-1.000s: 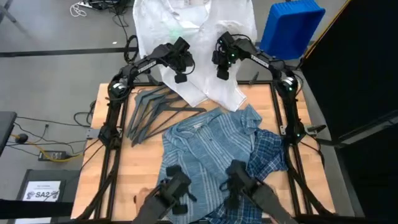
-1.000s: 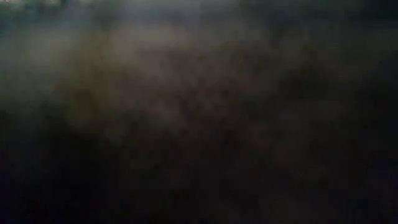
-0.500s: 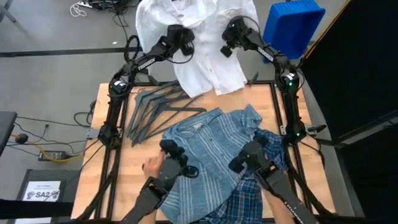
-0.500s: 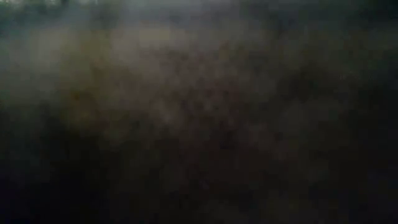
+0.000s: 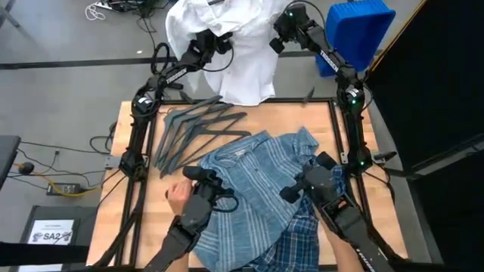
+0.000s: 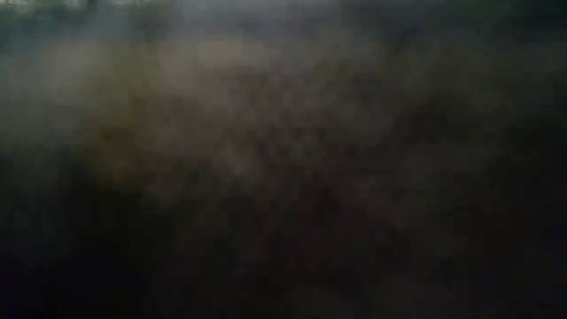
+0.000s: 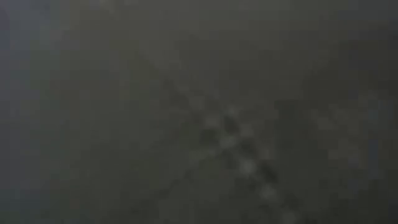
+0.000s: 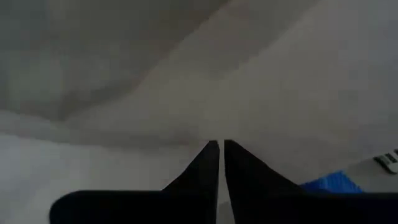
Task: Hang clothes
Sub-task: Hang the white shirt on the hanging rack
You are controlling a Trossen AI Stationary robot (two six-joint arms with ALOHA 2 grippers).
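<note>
White shirt (image 5: pixel 242 45) hangs past the desk's (image 5: pixel 151 189) far edge, pinched closed in the right jaws (image 5: pixel 278 32); left gripper (image 5: pixel 214 39) at it too, grip unclear. Striped shirt (image 5: pixel 249 189) and plaid shirt (image 5: pixel 329 189) lie on the desk.

I work in a lab or test workshop: my wooden table (image 5: pixel 136 204) sits in a black metal frame (image 5: pixel 133 162) on bare grey concrete floor (image 5: pixel 68 98), with loose cables (image 5: pixel 45 155), a blue plastic crate (image 5: pixel 354 30) and a printed label sheet (image 5: pixel 53 236) beside it.
</note>
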